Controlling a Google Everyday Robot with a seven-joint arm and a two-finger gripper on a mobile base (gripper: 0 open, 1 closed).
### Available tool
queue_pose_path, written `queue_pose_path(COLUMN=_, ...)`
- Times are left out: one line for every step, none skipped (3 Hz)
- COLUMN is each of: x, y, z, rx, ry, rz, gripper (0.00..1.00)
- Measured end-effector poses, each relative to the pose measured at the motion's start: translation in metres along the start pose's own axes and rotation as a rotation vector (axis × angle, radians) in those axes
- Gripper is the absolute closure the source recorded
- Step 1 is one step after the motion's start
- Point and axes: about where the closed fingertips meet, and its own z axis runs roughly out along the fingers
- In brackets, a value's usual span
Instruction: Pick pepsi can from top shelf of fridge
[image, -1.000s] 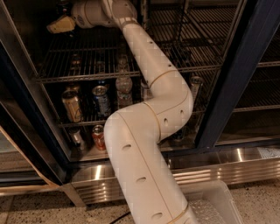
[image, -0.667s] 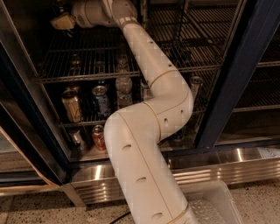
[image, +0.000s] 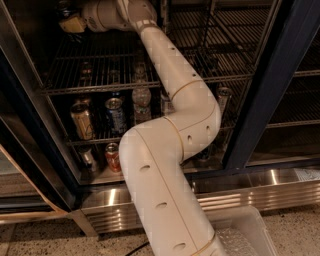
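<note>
Gripper: the gripper (image: 71, 24) is at the far top left inside the fridge (image: 270, 100), above the left end of the top shelf (image: 100, 67). It points left, about level.
Gripper state: closing and nearly shut, with a gap about as wide as a can; cannot tell whether it is clamped on something yet. Its tip is lost against the dark interior.
Pepsi can: not made out for sure. A dark shape (image: 63, 8) just up and left of the gripper is the likeliest spot. No stripes or lid are readable there.
Key relation: if that shape is the can, it lies left of the gripper, on the line the wrist points along. Touching or just apart: cannot tell.
Can axis: judged upright, as a can stands on a rack, but unconfirmed. A level, sideways grip would suit it.
Arm: the arm (image: 170, 150) rises from near right, bends, then runs up and left over the shelf. It is the only arm, so no choice of side.
Not the target: a blue can (image: 116, 116) one rack down, between a gold can (image: 82, 120) and a bottle (image: 141, 102), and a red can (image: 112, 156) lower again. All are well below the gripper.
Risk (judgement): closing or lifting without a confirmed hold could tip the can on the wire bars.
</note>
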Motion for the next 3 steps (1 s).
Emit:
queue_pose_path(x=0.000, y=0.000, z=0.000, rx=0.000, ry=0.000, rz=0.000, gripper=1.00)
queue_pose_path(x=0.000, y=-0.001, z=0.000, rx=0.003, ry=-0.003, rz=0.002, gripper=1.00)
queue_pose_path(x=-0.003, y=-0.011, z=-0.009, rx=0.026, ry=-0.027, rz=0.012, gripper=1.00)
